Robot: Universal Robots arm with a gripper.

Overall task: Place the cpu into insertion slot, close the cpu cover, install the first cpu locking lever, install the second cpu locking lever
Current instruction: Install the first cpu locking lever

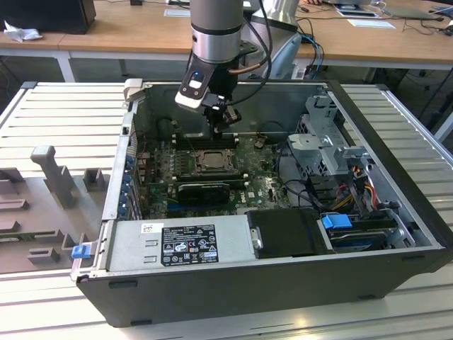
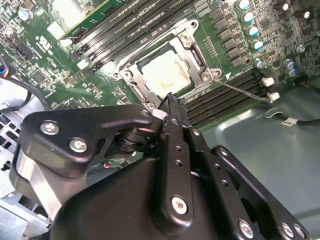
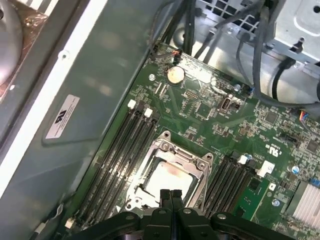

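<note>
The cpu (image 2: pixel 165 72) lies flat in the insertion slot (image 1: pixel 211 160), its pale metal face showing through the window of the cpu cover (image 2: pixel 150 50). The cover lies down over the chip, seen also in the first wrist view as a silver frame (image 3: pixel 189 161) around the cpu (image 3: pixel 167 179). My gripper (image 3: pixel 170 194) hovers just above the socket's edge with its black fingers pressed together, nothing between them. A thin metal locking lever (image 2: pixel 245 91) runs from the socket's corner out over the memory slots. From the exterior camera the gripper (image 1: pixel 225 134) hangs inside the open case over the socket.
Long black memory slots (image 3: pixel 122 150) flank the socket on both sides. The case wall (image 3: pixel 85 100) stands close beside them. A power supply (image 1: pixel 180 241), a drive cage (image 1: pixel 329 142) and bundled cables (image 1: pixel 354 184) fill the case toward the exterior view's right and front.
</note>
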